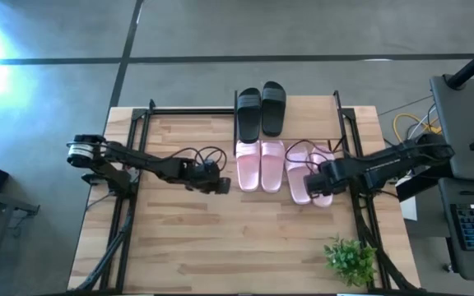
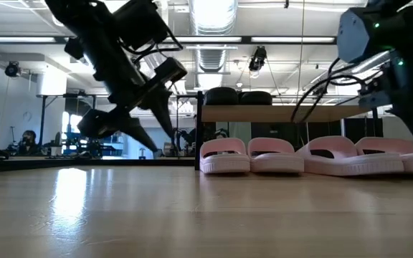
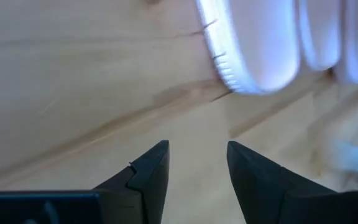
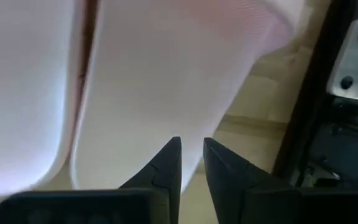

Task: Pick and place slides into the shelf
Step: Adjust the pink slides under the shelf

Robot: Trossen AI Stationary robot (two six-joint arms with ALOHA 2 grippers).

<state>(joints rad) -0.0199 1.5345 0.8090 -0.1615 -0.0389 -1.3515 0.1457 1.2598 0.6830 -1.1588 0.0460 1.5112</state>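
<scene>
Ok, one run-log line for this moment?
black slides: on shelf | pink slides: four on table | left gripper: open, empty | right gripper: over pink pair, nothing held

A butcher-block table [image 1: 220, 247] stands on a grey concrete floor [image 1: 303, 33] crossed by dark lines; ceiling ducts [image 2: 214, 14], lamps and distant equipment fill the workshop behind.

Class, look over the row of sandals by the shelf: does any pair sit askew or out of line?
Yes. The right-hand pink pair lies angled and further forward than the straight middle pink pair, under the right pincer. The black pair sits straight.
</scene>
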